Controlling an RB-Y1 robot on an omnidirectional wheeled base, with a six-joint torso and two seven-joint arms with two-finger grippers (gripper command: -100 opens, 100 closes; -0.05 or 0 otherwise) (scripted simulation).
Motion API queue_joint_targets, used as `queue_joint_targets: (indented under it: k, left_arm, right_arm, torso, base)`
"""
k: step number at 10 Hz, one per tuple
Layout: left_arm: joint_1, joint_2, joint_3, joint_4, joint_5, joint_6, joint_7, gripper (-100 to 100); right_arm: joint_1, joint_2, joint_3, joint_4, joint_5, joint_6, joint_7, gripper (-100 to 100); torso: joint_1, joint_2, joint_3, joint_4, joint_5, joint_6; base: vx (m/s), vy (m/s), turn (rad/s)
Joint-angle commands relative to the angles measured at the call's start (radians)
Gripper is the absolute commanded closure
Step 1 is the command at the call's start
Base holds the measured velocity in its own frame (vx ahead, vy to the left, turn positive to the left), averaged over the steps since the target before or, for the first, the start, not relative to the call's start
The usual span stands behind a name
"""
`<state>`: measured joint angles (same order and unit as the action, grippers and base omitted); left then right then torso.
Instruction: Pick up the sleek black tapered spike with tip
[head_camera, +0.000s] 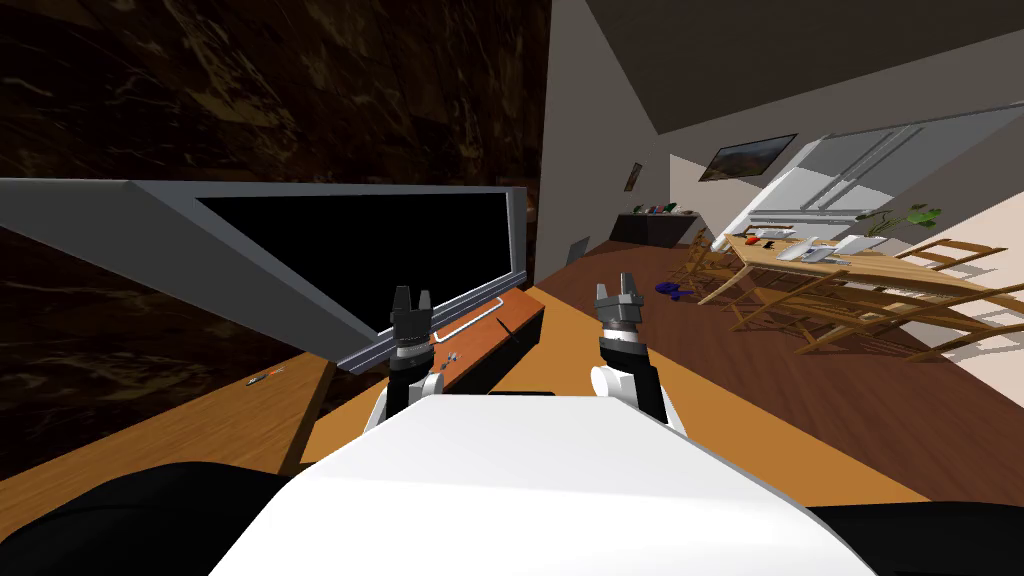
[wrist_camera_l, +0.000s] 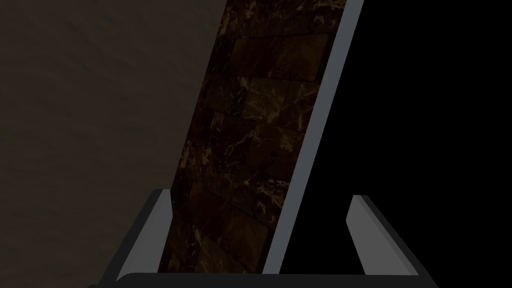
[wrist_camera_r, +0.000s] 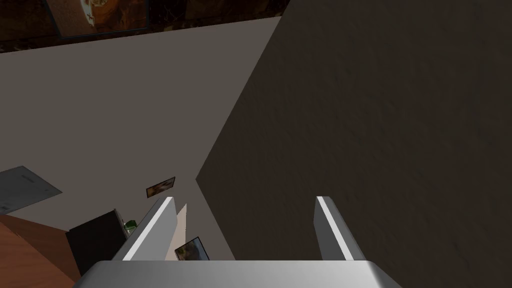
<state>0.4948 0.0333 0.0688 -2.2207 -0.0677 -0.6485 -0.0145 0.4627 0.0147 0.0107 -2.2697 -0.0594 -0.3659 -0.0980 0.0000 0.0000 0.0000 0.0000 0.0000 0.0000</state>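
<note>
A thin dark stick-like thing (head_camera: 264, 377) with an orange bit beside it lies on the wooden top (head_camera: 200, 420), left of my arms; too small to tell if it is the black spike. A few tiny grey bits (head_camera: 452, 358) lie on the reddish-brown cabinet (head_camera: 500, 335) beside my left forearm. My left gripper (head_camera: 411, 300) is raised in front of the screen's lower edge, open with nothing between its fingers (wrist_camera_l: 157, 235). My right gripper (head_camera: 621, 290) is held up to the right of the cabinet, open and empty, with its fingers (wrist_camera_r: 155, 230) wide apart.
A big grey-framed black screen (head_camera: 330, 250) stands close ahead against a dark marbled wall (head_camera: 250, 90); its frame edge (wrist_camera_l: 315, 140) runs between my left fingers. To the right lie brown floor (head_camera: 760, 400), a wooden table (head_camera: 860, 265) with chairs, and small blue things (head_camera: 668, 290).
</note>
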Motion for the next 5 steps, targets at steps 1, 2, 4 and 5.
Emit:
queue_joint_targets:
  k: [1,2,4,5]
  left_arm:
    - [0.012,0.046,-0.011,0.03,0.004,-0.006,0.006,-100]
    - [0.019,0.07,-0.019,0.049,0.007,-0.01,0.01,-100]
    - [0.037,0.126,-0.039,0.1,0.013,-0.019,0.021,-100]
    - [0.047,0.158,-0.052,0.13,0.018,-0.025,0.027,-100]
  right_arm:
    - [0.0,0.0,0.0,0.0,0.0,0.0,0.0,0]
    - [0.0,0.0,0.0,0.0,0.0,0.0,0.0,0]
    - [0.0,0.0,0.0,0.0,0.0,0.0,0.0,0]
    - [0.0,0.0,0.0,0.0,0.0,0.0,0.0,0]
  torso:
    - [0.0,0.0,0.0,0.0,0.0,0.0]
    - [-0.002,-0.002,-0.001,0.0,0.0,0.0]
    - [-0.005,-0.004,-0.002,-0.001,-0.001,0.0]
    - [-0.006,-0.005,-0.003,-0.001,-0.001,0.0]
  base:
    - [0.037,-0.037,-0.018]
    - [0.054,-0.069,-0.017]
    - [0.071,-0.096,-0.026]
    - [0.097,-0.123,-0.043]
